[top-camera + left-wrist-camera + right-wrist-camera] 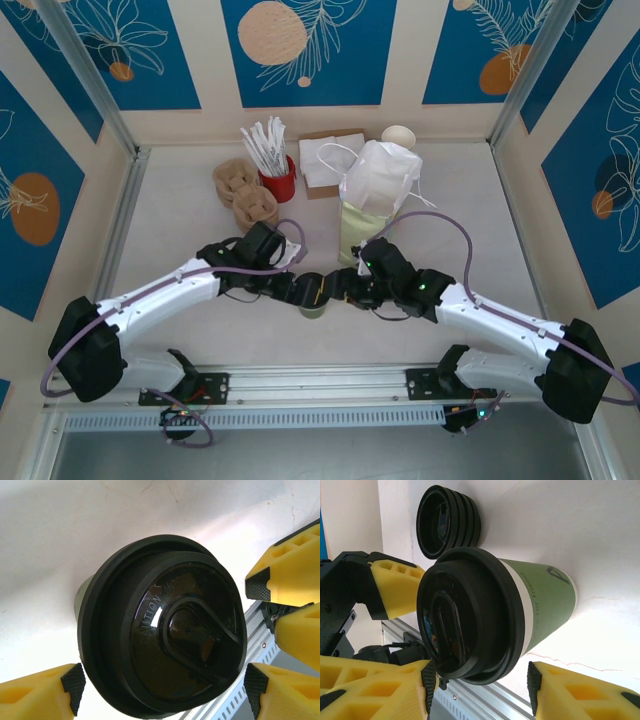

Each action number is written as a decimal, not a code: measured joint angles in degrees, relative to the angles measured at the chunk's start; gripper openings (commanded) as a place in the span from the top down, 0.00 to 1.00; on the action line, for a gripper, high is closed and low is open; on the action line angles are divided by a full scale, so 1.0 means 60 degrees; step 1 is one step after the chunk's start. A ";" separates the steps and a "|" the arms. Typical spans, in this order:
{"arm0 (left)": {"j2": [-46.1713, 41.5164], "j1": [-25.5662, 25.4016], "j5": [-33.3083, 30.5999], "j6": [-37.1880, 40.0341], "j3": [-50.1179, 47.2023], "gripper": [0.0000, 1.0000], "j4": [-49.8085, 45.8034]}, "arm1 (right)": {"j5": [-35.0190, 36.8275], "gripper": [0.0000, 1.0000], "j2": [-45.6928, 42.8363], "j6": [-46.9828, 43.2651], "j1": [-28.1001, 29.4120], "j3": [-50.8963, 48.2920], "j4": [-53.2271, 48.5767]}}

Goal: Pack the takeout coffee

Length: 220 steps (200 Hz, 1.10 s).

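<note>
worktop (480, 220): pale and flat, walled by blue and cream panels, with a metal rail (320, 385) along the near edge.

left arm (160, 290) and right arm (500, 320): white, each reaching in from its own corner. they meet near the middle of the worktop.

bag (378, 185): white top with loop handles, pale green lower part. it stands upright just behind the right arm's wrist.

box of white napkins (325, 160): at the back, left of the bag.

cardboard cup carriers (245, 192): two, at the back left.

red cup (279, 182): beside the carriers, stuffed with white sticks.

white cup (398, 135): against the back wall, behind the bag.

left hand (164, 686): open, with a finger on each side of the coffee's lid. both pads are just off the rim.

right hand (481, 684): fingers apart and gripping nothing, set just beside the coffee on its right.

takeout coffee (495, 615): olive-green sides and a black lid (165, 635). it stands upright on the worktop between the two hands, in front of the bag and outside it.

stack of black lids (447, 522): on the worktop to the left of the coffee.
</note>
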 measured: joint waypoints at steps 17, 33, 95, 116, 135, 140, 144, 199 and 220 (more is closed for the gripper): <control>-0.0040 0.0000 -0.0011 -0.0004 0.0000 0.11 -0.0033 | 0.0000 0.46 0.0091 0.0000 0.0000 0.0051 -0.0040; -0.0120 0.0000 -0.0076 -0.0007 0.0000 0.10 -0.0080 | -0.0007 0.46 0.0127 0.0000 0.0000 0.0109 -0.0073; -0.0525 0.0011 -0.0259 -0.0018 0.0000 0.11 -0.0029 | -0.0004 0.46 0.0222 -0.0025 0.0000 0.0215 -0.0076; -0.0561 0.0047 -0.0259 -0.0095 -0.0004 0.13 0.0047 | 0.0000 0.46 0.0222 -0.0029 0.0004 0.0215 -0.0076; -0.0594 0.0138 -0.0302 -0.0193 -0.0087 0.17 0.0255 | 0.0000 0.46 0.0222 -0.0029 0.0000 0.0215 -0.0076; -0.0601 0.0157 -0.0324 -0.0197 -0.0117 0.18 0.0295 | 0.0000 0.46 0.0222 -0.0029 0.0000 0.0215 -0.0076; -0.0605 0.0175 -0.0328 -0.0259 -0.0146 0.18 0.0339 | 0.0000 0.46 0.0222 -0.0029 0.0000 0.0211 -0.0076; -0.0608 0.0368 -0.0375 -0.0401 -0.0528 0.26 0.0692 | 0.0000 0.46 0.0317 -0.0033 0.0000 0.0211 -0.0073; -0.0605 0.0393 -0.0408 -0.0433 -0.0641 0.31 0.0772 | 0.0000 0.46 0.0426 -0.0033 0.0004 0.0215 -0.0069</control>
